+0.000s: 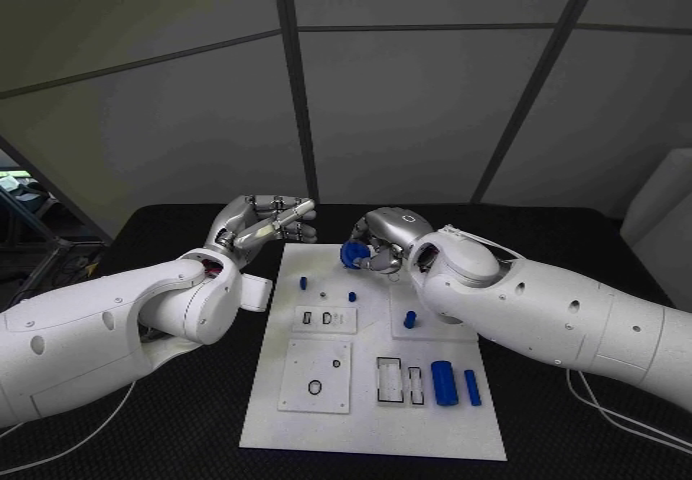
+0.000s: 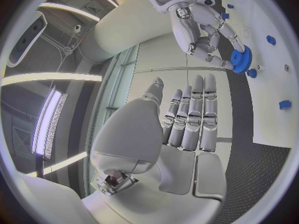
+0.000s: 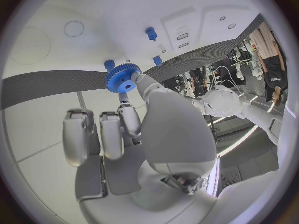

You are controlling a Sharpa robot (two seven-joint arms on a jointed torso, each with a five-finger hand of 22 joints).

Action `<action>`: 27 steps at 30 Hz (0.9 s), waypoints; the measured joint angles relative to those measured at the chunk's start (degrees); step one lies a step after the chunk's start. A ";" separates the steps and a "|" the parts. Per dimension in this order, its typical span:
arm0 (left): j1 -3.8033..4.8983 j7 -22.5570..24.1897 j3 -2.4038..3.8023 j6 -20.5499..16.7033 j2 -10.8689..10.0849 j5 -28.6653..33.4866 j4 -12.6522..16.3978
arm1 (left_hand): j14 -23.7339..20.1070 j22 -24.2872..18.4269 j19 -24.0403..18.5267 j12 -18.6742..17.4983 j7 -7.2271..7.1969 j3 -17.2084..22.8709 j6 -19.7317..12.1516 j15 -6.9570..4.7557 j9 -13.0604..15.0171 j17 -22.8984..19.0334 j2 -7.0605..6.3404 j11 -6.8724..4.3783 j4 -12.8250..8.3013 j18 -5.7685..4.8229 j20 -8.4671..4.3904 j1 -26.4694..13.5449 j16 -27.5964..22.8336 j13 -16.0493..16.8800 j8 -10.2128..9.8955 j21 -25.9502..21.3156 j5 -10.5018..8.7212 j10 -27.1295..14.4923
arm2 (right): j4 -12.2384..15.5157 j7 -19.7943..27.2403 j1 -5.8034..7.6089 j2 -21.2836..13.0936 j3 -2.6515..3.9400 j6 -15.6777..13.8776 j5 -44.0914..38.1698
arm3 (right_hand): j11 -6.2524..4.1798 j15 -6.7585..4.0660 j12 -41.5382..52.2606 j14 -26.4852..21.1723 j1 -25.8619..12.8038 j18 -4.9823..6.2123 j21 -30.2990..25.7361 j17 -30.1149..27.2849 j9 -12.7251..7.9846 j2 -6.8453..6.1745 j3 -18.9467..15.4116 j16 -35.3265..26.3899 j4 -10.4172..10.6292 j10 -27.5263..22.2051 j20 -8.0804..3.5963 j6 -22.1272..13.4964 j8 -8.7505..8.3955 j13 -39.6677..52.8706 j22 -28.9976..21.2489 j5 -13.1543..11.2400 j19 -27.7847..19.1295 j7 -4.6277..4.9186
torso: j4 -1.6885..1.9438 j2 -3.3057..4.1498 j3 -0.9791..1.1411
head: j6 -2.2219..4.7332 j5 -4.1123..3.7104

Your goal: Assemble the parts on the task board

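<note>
The black tabletop (image 1: 173,400) carries the white rectangular task board (image 1: 378,425) at its middle, running from 12 o'clock to 6 o'clock in the head view. The left robot hand (image 1: 263,225) hangs just off the board's far corner at about 11 o'clock; its silver fingers (image 2: 193,114) lie straight, side by side and a little apart, and hold nothing. The right robot hand (image 1: 384,243) sits over the board's far edge at 12 o'clock, its fingers curled, pinching a blue toothed plastic gear wheel (image 3: 121,78) between thumb and fingertip. The gear is above the board; whether it touches it I cannot tell. Towards 5 o'clock on the board lie two blue cylinders (image 1: 446,385), side by side beside black-outlined slots. A short blue peg (image 1: 410,320) stands near the board's middle, and two small blue pegs (image 1: 304,283) stand near the far edge.
</note>
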 measured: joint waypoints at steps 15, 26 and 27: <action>0.00 0.00 0.00 0.00 0.28 0.00 -0.09 | 0.00 0.00 0.00 0.01 0.00 0.00 0.00 0.00 0.00 -0.01 0.06 0.00 0.00 0.01 0.00 -0.06 0.00 0.00 0.00 0.00 0.00 0.00 | -5.21 1.40 -0.04 4.53 -1.72 1.07 -0.26 | 0.00 0.00 0.00 0.00 -0.38 0.01 0.00 0.00 0.00 -0.39 0.64 0.00 -0.31 0.00 0.00 0.25 -0.07 -0.01 0.00 0.05 0.00 0.01 | 0.00 -0.03 0.04 | -0.60 0.33; 0.02 0.00 0.01 0.00 0.29 0.00 -0.08 | 0.00 -0.05 -0.21 0.02 0.00 0.00 0.00 0.00 0.00 0.04 0.05 0.00 0.00 0.01 -0.22 -0.05 -0.28 0.00 0.00 0.00 0.00 0.00 | -7.02 1.94 -0.05 5.63 -2.27 2.97 -0.33 | 0.00 0.01 0.00 0.00 -1.07 0.01 0.00 0.00 0.00 -0.45 0.79 0.00 -0.16 0.00 0.00 0.58 -0.54 -0.02 0.00 0.04 0.00 -0.04 | -0.12 -0.10 0.07 | -0.73 0.59; 0.02 0.00 0.01 0.00 0.29 0.00 -0.07 | 0.00 -0.05 -0.21 0.02 0.00 0.00 0.00 0.00 0.00 0.04 0.06 0.00 0.00 0.01 -0.22 -0.05 -0.28 0.00 0.00 0.00 0.00 0.00 | -7.06 1.95 -0.05 5.64 -2.28 3.01 -0.33 | 0.00 0.01 0.00 0.00 -1.07 0.01 0.00 0.00 0.00 -0.45 0.80 0.00 -0.16 0.00 0.00 0.59 -0.58 -0.02 0.00 0.04 0.00 -0.03 | -0.12 -0.10 0.07 | -0.73 0.60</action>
